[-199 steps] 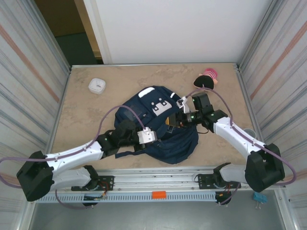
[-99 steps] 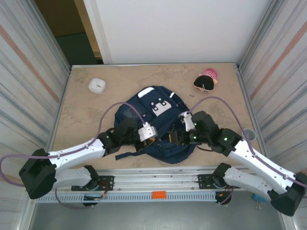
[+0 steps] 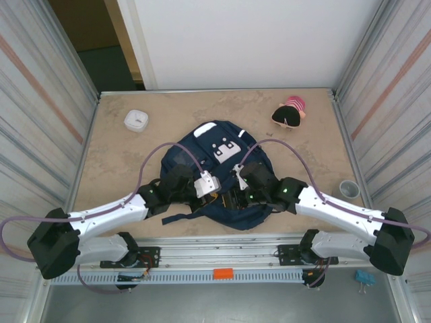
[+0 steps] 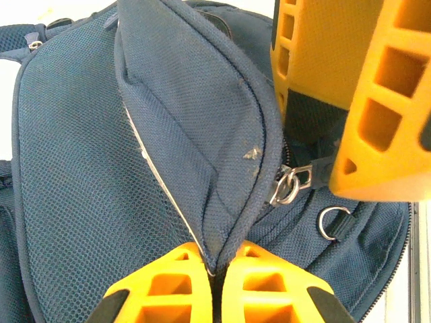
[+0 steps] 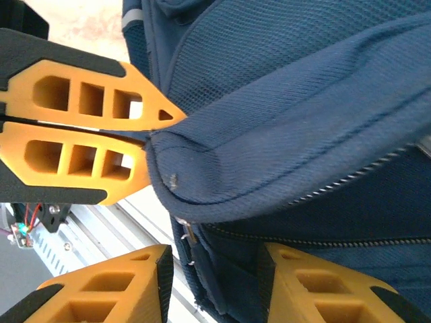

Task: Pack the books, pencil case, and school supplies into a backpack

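the backpack [image 3: 219, 168] lies flat mid-table, its near end close to the rail [image 3: 222, 243] along the table's [image 3: 121, 168] near edge. the left gripper [image 4: 217, 262] is clamped tight on a fold of the flap [image 4: 202, 134], raising it into a ridge. the right gripper [image 5: 212, 259] sits just beside it with jaws apart, straddling the zip seam under that fold. we see nothing pinched in it.

our main worry is the two grippers colliding. each wrist view shows the other gripper almost touching the same fold, so a sideways move by either could knock them together. the fold is also thin and held near its edge, so a tug from the right could pull it out of the left grip and let the opening drop shut. the zip pull [image 4: 288, 185] and a metal ring [image 4: 333, 222] hang just by the right gripper, and either could snag. closing the right jaws here might catch both layers and pin the mouth shut.

there is little room toward us, where the rail runs close. the far half of the table is freer, with a white box [image 3: 137, 120] far left, a pink-and-black item [image 3: 289, 112] far right and a grey cup [image 3: 348, 189] by the right wall, all well apart from the backpack.
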Motion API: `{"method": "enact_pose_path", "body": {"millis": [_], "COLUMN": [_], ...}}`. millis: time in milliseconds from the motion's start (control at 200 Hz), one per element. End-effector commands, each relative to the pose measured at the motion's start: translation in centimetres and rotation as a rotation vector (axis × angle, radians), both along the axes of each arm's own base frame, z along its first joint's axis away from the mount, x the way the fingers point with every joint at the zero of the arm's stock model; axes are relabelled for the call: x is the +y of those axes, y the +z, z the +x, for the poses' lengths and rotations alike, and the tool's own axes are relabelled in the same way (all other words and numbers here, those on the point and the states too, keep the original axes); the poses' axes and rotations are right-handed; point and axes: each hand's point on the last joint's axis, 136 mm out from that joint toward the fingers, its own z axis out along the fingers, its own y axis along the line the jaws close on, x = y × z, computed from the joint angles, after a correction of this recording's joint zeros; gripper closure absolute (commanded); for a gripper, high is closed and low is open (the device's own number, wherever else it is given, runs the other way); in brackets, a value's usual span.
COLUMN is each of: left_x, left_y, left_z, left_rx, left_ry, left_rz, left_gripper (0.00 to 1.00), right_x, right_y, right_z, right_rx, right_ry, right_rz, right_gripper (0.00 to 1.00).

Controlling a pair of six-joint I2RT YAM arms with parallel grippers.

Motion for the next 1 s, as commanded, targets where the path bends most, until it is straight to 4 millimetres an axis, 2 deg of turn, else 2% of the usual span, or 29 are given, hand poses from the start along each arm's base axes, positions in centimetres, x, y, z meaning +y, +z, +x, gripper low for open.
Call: {"method": "enact_pose_path", "body": {"millis": [0, 140, 326, 406, 506, 626, 707, 797, 997], "left_x": [-0.4, -0.4, -0.2, 0.2, 1.0, 2.4, 3.5, 4.6, 6.2], "left_y": [1.8, 1.9, 2.2, 2.1, 1.5, 0.8, 0.4, -0.1, -1.0], "left_z": [0.4, 0.5, 0.6, 0.8, 1.2, 1.9, 2.4, 2.8, 3.2], "left_rx": [0.023, 0.026, 0.012, 0.008, 0.004, 0.003, 0.004, 0.004, 0.011], "left_ry": [0.019, 0.021, 0.026, 0.037, 0.067, 0.117, 0.159, 0.195, 0.248], "left_rz": [-0.054, -0.062, -0.073, -0.073, -0.037, 0.006, 0.035, 0.063, 0.119], "left_gripper": [1.00, 1.00, 1.00, 1.00, 1.00, 1.00, 1.00, 1.00, 1.00], "right_x": [0.8, 0.6, 0.0, -0.3, -1.9, -4.5, -6.5, -8.0, -8.4], "right_y": [0.3, -0.2, -1.8, -1.8, -1.5, -1.2, -1.3, -0.8, 0.2], "right_z": [-0.1, 0.0, 0.5, 0.7, 1.3, 1.9, 2.6, 3.1, 3.5], "right_rx": [-0.003, -0.001, -0.002, -0.009, -0.034, -0.028, -0.004, 0.002, 0.000], "right_ry": [-0.002, -0.013, -0.035, -0.034, -0.061, -0.104, -0.147, -0.168, -0.144], "right_rz": [0.017, -0.004, -0.074, -0.096, -0.151, -0.187, -0.207, -0.208, -0.179], "right_gripper": [0.61, 0.63, 0.65, 0.77, 0.90, 0.99, 1.00, 1.00, 1.00]}}
